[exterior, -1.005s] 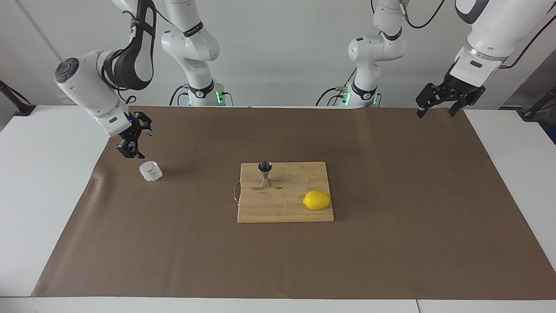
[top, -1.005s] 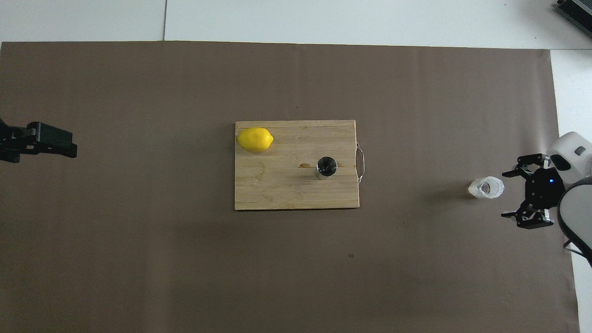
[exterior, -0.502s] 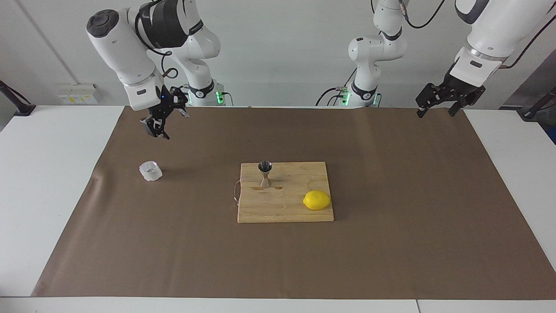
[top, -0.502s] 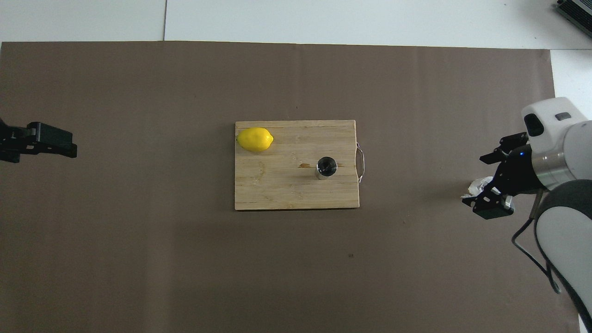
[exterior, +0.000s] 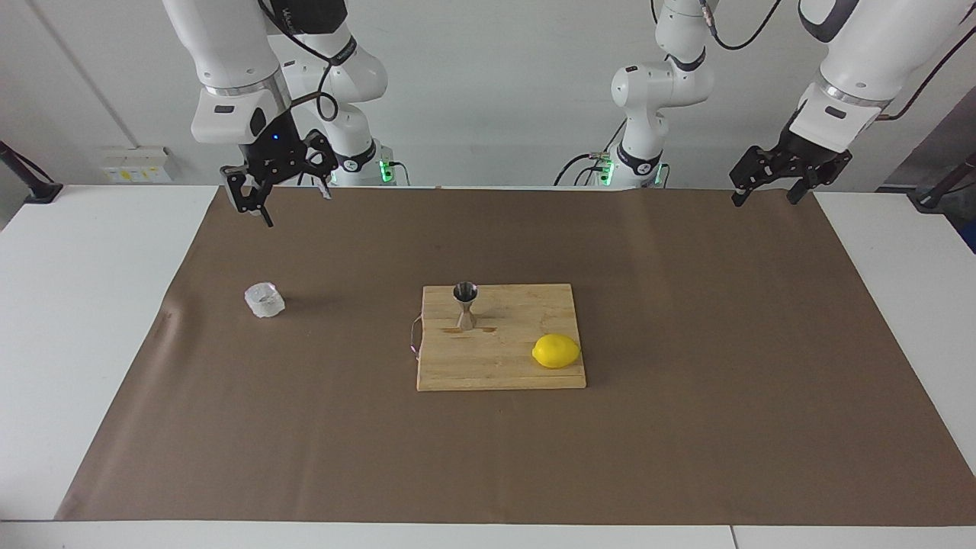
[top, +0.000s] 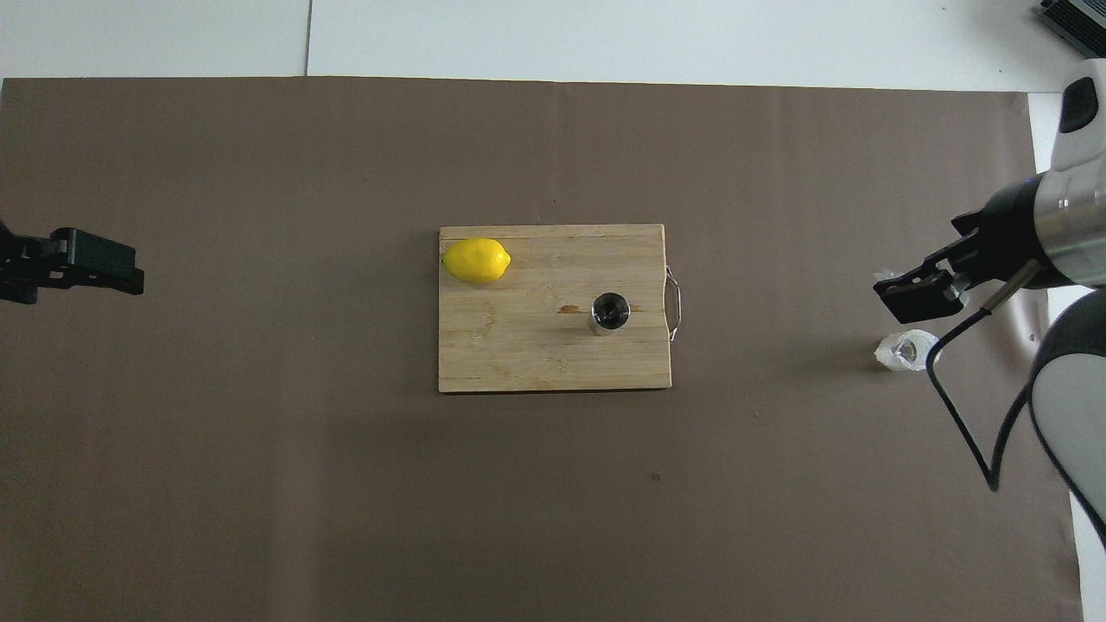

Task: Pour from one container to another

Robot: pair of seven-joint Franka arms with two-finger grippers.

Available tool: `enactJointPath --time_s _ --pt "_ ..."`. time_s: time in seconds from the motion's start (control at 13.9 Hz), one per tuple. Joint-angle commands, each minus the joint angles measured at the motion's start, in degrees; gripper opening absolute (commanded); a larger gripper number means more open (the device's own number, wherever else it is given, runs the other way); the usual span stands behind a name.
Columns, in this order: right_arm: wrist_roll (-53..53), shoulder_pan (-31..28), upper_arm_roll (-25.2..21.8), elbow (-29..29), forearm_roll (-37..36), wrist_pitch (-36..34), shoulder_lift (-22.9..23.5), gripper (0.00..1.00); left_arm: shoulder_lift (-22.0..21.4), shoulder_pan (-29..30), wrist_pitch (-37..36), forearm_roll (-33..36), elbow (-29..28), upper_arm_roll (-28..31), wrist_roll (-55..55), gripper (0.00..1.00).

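Probably light, thin-walled and easily crushed: clear cup [exterior: 264,300] left of frame centre, best pinched gently across its walls; right gripper [exterior: 276,185] spread, empty, high at upper left; left gripper [exterior: 770,181] spread, waiting upper right.

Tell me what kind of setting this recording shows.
Likely a robotics lab bench staged as a kitchen: two arms at a white table under brown paper, with a cutting board holding a steel jigger and lemon.
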Motion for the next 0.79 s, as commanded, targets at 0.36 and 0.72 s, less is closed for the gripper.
enactJointPath --time_s 0.36,0.72 --pt "34.9 0.6 0.1 2.4 -1.3 -9.8 -0.4 1.00 -1.3 0.3 0.8 -0.3 -1.6 -0.1 -0.5 1.00" --pt "34.8 -0.9 -0.2 -1.8 -1.2 -9.5 -2.8 1.00 -1.3 0.4 0.8 -0.3 -1.6 -0.1 -0.4 1.00"
